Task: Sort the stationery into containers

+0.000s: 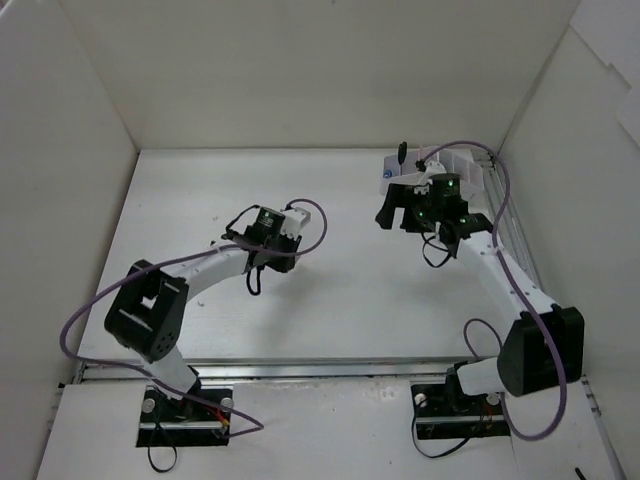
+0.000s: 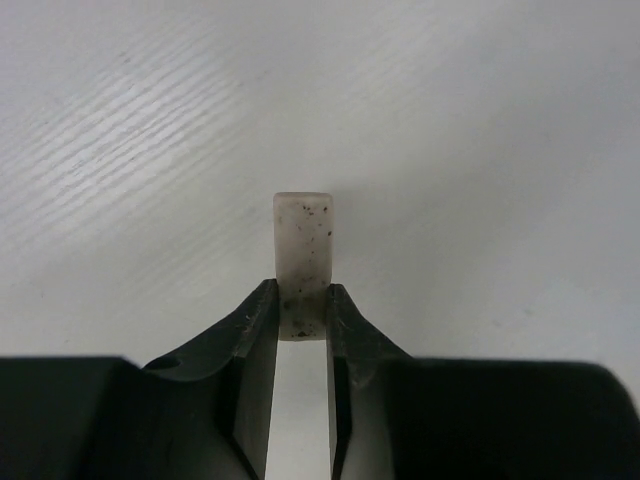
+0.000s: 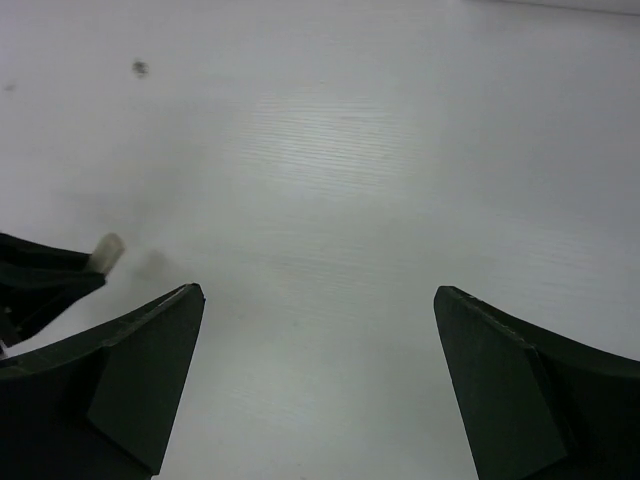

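A small beige eraser [image 2: 303,250] with dark specks is pinched at its near end between my left gripper's [image 2: 303,302] fingertips, just above the white table. Its far end sticks out past the fingertips. In the top view the left gripper [image 1: 291,264] is at the table's left middle. My right gripper [image 3: 315,292] stands wide open over bare table with nothing between its fingers. In the top view it [image 1: 397,222] hangs just in front of the white organiser [image 1: 462,166] at the back right. The right wrist view also catches the eraser [image 3: 106,250] at its left edge.
A black item [image 1: 401,152] stands up from the organiser's left end, with something blue [image 1: 388,172] beside it. White walls close in the table on the left, back and right. A small dark speck [image 3: 139,68] marks the tabletop.
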